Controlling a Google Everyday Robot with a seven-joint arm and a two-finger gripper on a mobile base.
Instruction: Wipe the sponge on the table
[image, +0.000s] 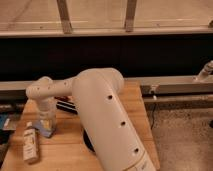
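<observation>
A white robot arm (107, 115) fills the middle of the camera view. Its thick lower link rises from the bottom edge, then a slimmer forearm reaches left and bends straight down at a rounded wrist. The arm stands over the table (60, 150), a light-brown wooden top with visible plank strips.

The gripper (47, 124) hangs at the end of that downward bend, over the left part of the table and pointing at the wood. Directly beneath it lies the sponge (46, 133) — a small blue-grey pad resting flat on the tabletop, with its lower edge showing below the gripper's tip. The gripper's tip meets the top of the sponge or sits just above it; which of the two cannot be told. The gripper is shut; whether it is clamped on the sponge also cannot be told.

Just left of the sponge and a little nearer the camera, a white bottle (30, 145) lies on its side on the wood. A black rectangular bar (66, 105) lies farther back, partly hidden behind the forearm. A dark rounded shape (89, 143) shows at the foot of the thick link — mostly covered by the arm.

Behind the table runs a dark wall band, and speckled floor (185, 130) shows to the right.
</observation>
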